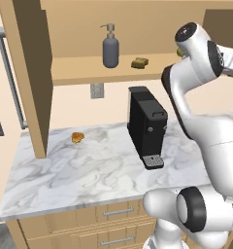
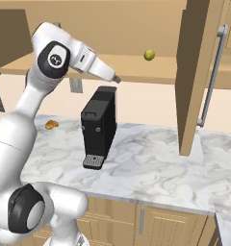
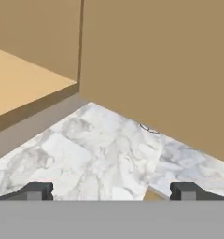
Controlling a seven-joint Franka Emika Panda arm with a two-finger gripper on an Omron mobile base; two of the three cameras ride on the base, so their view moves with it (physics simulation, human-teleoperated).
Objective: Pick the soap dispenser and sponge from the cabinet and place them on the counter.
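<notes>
The cabinet (image 1: 26, 73) stands open above the marble counter (image 1: 89, 170), where a black coffee machine (image 1: 146, 126) sits mid-slab and an orange-brown lump (image 1: 77, 137) lies near the far left. On the cabinet's lower shelf the soap dispenser (image 1: 110, 47) stands upright, the sponge (image 1: 140, 62) just to its right, apart from it. The gripper (image 3: 111, 191) hangs over the counter with jaws spread wide, holding and touching nothing.

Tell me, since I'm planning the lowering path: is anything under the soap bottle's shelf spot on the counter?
The slate-grey pump soap dispenser stands on the light-wood cabinet shelf; the black coffee machine stands just right of below, leaving bare white-veined marble counter to its left.
</notes>
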